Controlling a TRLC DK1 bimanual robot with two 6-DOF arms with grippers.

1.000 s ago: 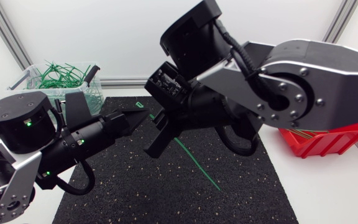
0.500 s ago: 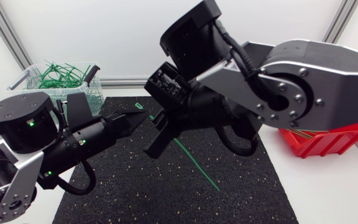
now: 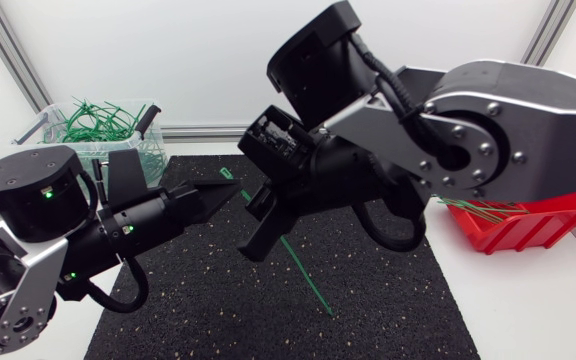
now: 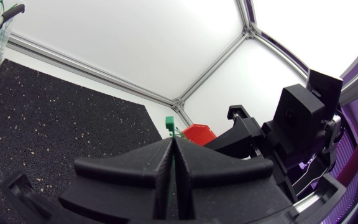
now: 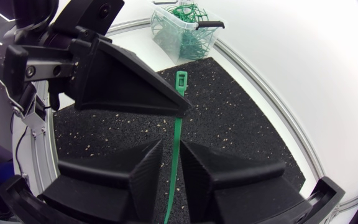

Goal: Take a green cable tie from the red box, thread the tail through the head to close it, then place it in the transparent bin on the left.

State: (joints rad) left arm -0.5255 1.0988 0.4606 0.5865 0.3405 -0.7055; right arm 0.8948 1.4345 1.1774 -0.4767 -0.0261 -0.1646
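Pinching the tie [image 5: 177, 124] just under its head, above the mat [image 3: 218, 300], the left tool [image 4: 172, 142] is clamped tight; the right tool [image 5: 171, 152] stands parted round the strap, seemingly not touching. If the strap twists, the tail could miss the head. No legible writing.

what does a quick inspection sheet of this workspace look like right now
surface: black speckled mat on a white table
job's things: green cable tie held between the two arms, not yet closed, head free; red box at the right holds more ties; transparent bin at the left holds green ties
clutter: nothing seen
pincers: left pincer shut on the tie just below its head; right pincer open, the tail running between its fingers
cables: black cable loop by the left arm, another by the right
surroundings: white walls with grey metal rails
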